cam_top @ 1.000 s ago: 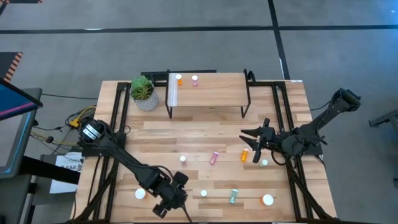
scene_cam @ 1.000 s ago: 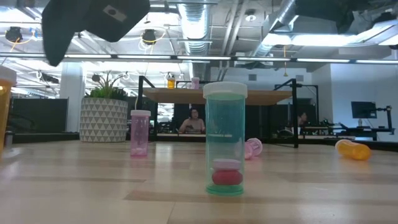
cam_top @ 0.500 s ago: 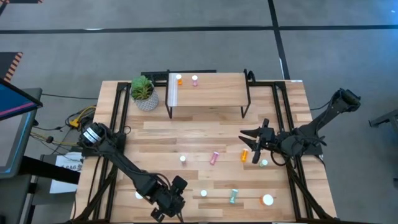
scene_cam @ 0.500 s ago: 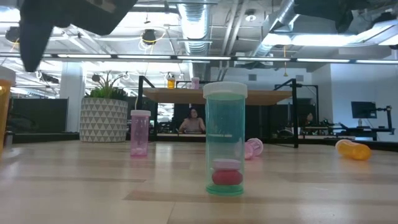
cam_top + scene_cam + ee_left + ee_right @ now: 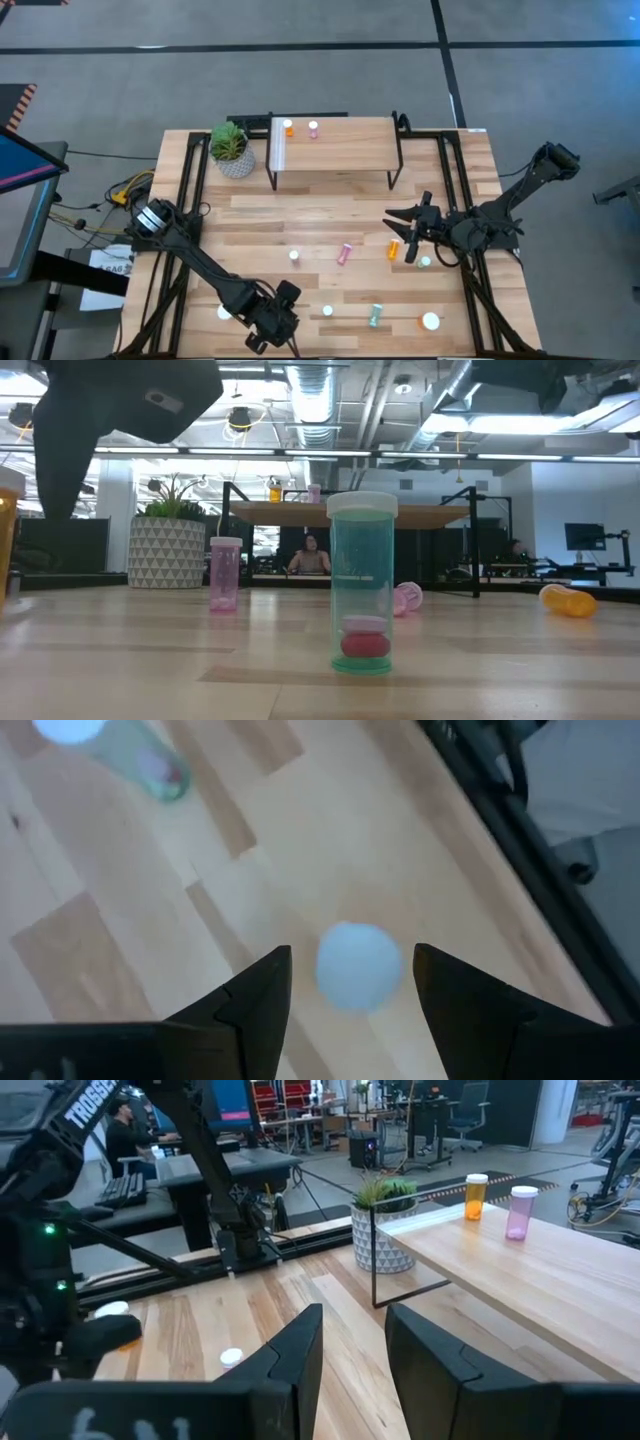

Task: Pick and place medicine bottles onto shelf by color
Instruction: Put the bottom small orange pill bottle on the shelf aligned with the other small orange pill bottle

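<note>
Since a second ago the left claw (image 5: 350,956) has slid a little toward the near left corner of the table and now hangs over a white-capped bottle (image 5: 358,970) there; nothing else has shifted. Its fingers stand released, one on each side of the cap with a gap on both sides, so nothing is grasped yet. From above only the cap shows. The level view has an orange bottle (image 5: 5,530) at its left edge under the dark claw, which is probably the same one.

The risk lies in the descent. The cap sits slightly off toward one finger, so a straight drop could land a fingertip on the rim and tip the bottle, and a toppled bottle could roll off the close edge. Closing too high would pinch only the cap and let the body swing.

A teal bottle (image 5: 327,311) stands nearby, another teal one (image 5: 376,316) lies beside it, and a careless sweep when lifting away could knock the upright one.

Farther off, the shelf (image 5: 350,145) holds an orange bottle (image 5: 288,127) and a pink one (image 5: 313,127) near its white end, close enough together that a crooked set-down could bump them. The right claw (image 5: 400,216) waits on the right side of the table, fingers slightly parted and empty.
</note>
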Tool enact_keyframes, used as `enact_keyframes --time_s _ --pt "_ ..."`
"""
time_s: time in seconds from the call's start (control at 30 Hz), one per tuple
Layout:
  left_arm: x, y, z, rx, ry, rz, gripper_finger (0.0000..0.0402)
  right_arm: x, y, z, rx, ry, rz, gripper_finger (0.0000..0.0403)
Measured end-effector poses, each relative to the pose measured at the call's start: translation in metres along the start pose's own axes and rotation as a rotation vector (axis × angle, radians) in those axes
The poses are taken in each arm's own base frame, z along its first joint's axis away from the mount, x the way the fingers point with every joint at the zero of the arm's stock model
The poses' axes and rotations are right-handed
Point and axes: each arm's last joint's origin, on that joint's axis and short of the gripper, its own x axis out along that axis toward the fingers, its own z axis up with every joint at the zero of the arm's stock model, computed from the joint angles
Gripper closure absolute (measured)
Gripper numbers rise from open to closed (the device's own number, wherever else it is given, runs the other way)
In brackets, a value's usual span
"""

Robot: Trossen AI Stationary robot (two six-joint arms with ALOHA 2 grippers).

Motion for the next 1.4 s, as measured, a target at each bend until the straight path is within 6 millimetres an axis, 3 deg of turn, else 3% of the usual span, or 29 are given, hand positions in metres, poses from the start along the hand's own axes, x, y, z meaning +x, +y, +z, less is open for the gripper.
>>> enact_keyframes --time_s 0.27,0.6,0.83,1.0,1.2,1.4 --pt "0.0 0.0 0.0 -0.007 0.003 0.011 0.0211 0.0 0.0 0.0 -0.002 0.001 -0.001 0.0269" --pt "0.0 0.001 0.0 -0.022 0.007 -0.009 0.0298 0.0 0.0 0.0 0.0 0.0 -0.001 0.0268" --pt "-0.005 0.015 0.004 -0.067 0.039 0.006 0.0304 0.0 0.0 0.0 -0.002 0.0 -0.001 0.0268" --pt "-0.028 0.035 0.013 -0.078 0.121 0.045 0.0296 0.0 0.0 0.0 -0.008 0.001 -0.001 0.0268" --pt "-0.071 0.077 0.025 -0.08 0.197 0.119 0.0301 0.0 0.0 0.0 -0.012 0.001 -0.001 0.0268" --pt "-0.143 0.143 0.011 -0.143 0.069 0.185 0.03 -0.001 0.001 0.0 -0.012 0.005 0.02 0.0268"
